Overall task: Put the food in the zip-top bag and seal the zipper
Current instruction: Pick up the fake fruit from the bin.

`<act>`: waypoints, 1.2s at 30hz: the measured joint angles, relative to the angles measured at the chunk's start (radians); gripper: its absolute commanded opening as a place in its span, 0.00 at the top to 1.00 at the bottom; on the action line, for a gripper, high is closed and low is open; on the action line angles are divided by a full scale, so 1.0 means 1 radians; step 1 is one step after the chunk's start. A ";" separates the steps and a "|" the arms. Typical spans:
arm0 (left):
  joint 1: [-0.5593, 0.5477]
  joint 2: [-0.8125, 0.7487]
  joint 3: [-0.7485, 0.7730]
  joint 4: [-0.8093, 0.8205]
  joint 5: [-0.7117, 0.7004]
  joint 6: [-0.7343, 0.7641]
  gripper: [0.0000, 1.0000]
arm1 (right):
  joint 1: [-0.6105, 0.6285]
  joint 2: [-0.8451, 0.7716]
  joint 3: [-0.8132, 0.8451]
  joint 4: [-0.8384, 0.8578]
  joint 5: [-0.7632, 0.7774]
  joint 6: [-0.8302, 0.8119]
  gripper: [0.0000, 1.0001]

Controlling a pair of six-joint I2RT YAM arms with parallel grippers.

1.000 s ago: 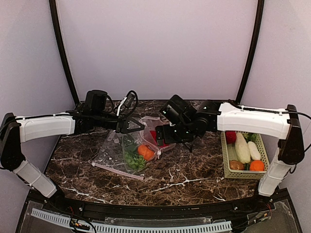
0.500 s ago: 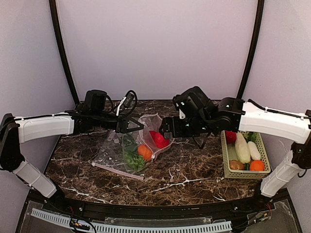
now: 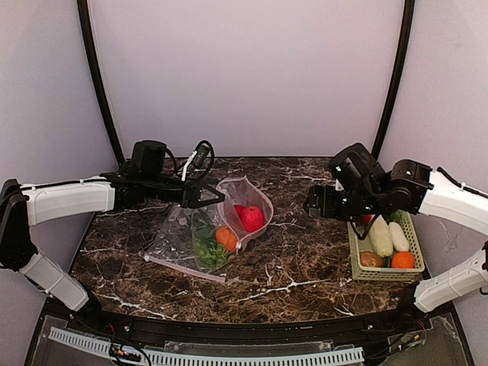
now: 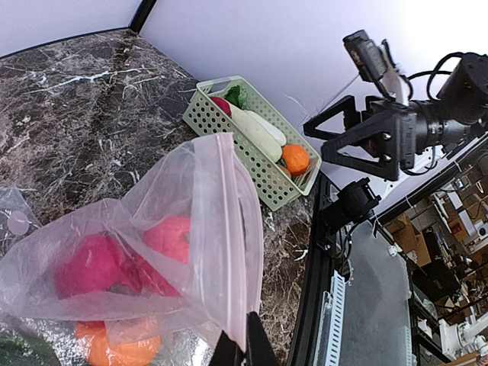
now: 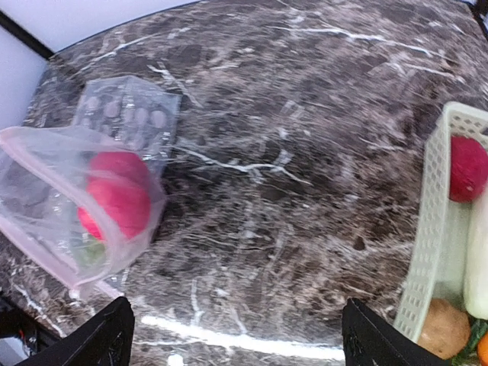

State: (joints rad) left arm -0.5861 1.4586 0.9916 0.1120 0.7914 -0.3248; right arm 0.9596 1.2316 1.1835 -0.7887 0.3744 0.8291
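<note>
Left end effector (image 3: 200,197) is clenched on the zipper (image 4: 227,229), holding the mouth of the zip-top bag (image 3: 191,236) open above the bench (image 3: 290,274). Red apples (image 3: 252,219), an orange piece (image 3: 227,239) and leafy greens (image 3: 207,250) already lie inside. Your right end effector (image 3: 316,207) hangs released and empty just beside the basket (image 3: 353,255). Come down squarely over the white radish (image 3: 380,235) and close across its narrow width. Hold the left grip steady so the mouth gapes wide for the drop.
</note>
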 measured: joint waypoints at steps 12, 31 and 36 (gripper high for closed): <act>0.000 0.000 0.000 -0.001 -0.001 0.000 0.99 | -0.380 -0.177 -0.236 -0.099 -0.054 0.018 0.16; 0.000 0.000 0.000 -0.013 -0.008 0.011 0.99 | -0.824 0.119 -0.262 0.159 -0.327 -0.287 0.32; 0.000 0.002 0.000 -0.018 -0.008 0.012 0.99 | -0.867 0.154 -0.258 0.201 -0.352 -0.311 0.32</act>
State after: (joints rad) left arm -0.5861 1.4609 0.9920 0.0944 0.7830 -0.3126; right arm 0.0921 1.3853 0.9257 -0.5877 0.0227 0.5186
